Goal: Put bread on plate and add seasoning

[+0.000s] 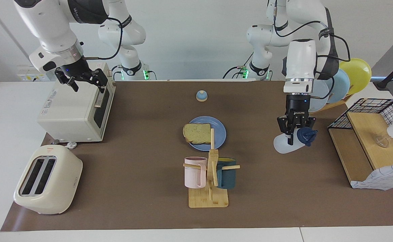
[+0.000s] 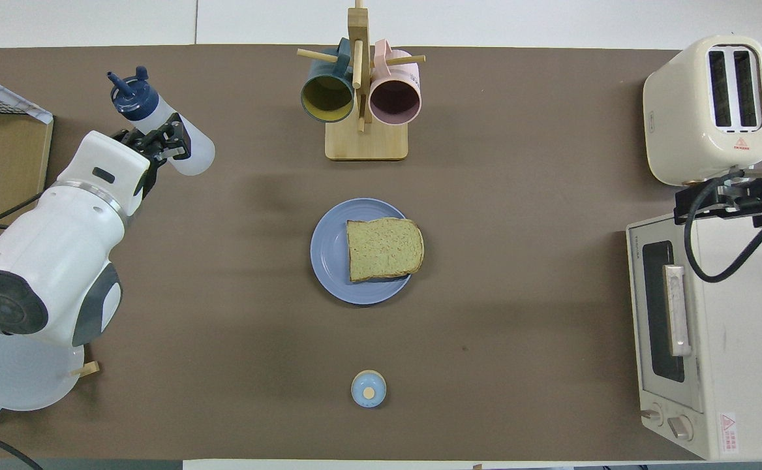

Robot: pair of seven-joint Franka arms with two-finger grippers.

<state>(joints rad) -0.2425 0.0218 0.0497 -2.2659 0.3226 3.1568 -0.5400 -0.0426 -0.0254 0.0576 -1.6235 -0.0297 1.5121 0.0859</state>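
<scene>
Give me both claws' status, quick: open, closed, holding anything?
Left claw: closed on the seasoning bottle, which is tilted on its side toward the left arm's end of the table.
Right claw: over the toaster oven, holding nothing, fingers open.

Mug rack point(image 1: 212, 158) post hides strip of plate point(image 1: 218, 134) rim beside it in facing view. Toaster oven point(image 2: 694, 346) cut by overhead edge; right gripper above oven partly out of view there.
</scene>
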